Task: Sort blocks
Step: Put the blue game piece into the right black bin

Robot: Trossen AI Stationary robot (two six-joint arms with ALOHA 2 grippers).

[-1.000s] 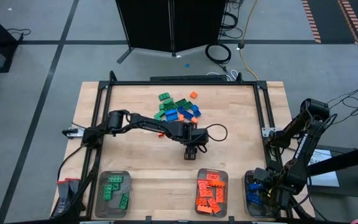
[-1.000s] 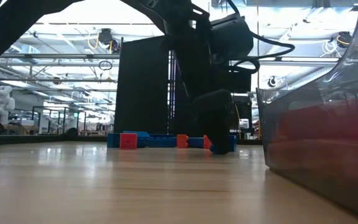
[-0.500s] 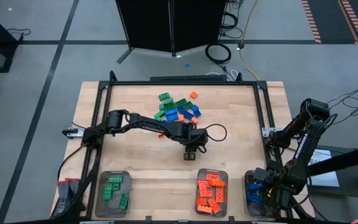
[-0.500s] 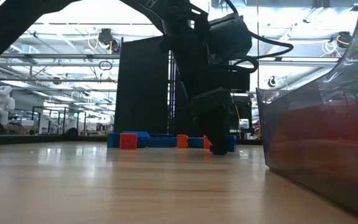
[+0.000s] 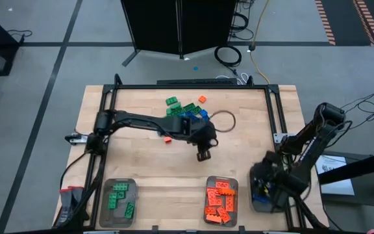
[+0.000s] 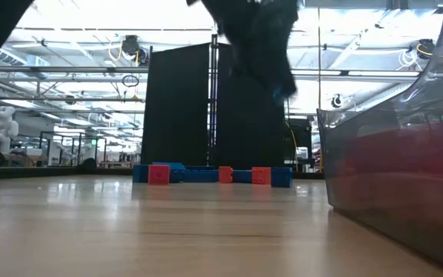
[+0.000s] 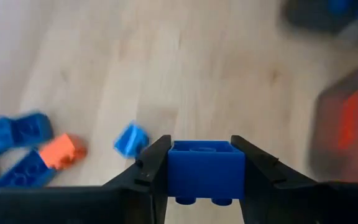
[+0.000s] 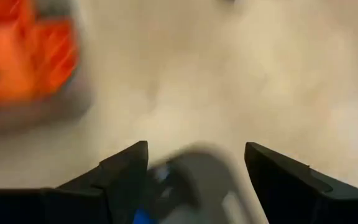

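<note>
Lifted off the table since before, left claw (image 7: 196, 163) pinching blue block (image 7: 205, 169), seen only by wrist view.

left gripper (image 7: 199, 163): closed on a blue block (image 7: 206, 170), studs facing down
table (image 7: 185, 68): bare light wood
loose blocks: small blue (image 7: 131, 139), orange (image 7: 63, 150), more blue (image 7: 14, 132) beside it
orange pieces (image 7: 356, 127): blurred, in a tray
</note>
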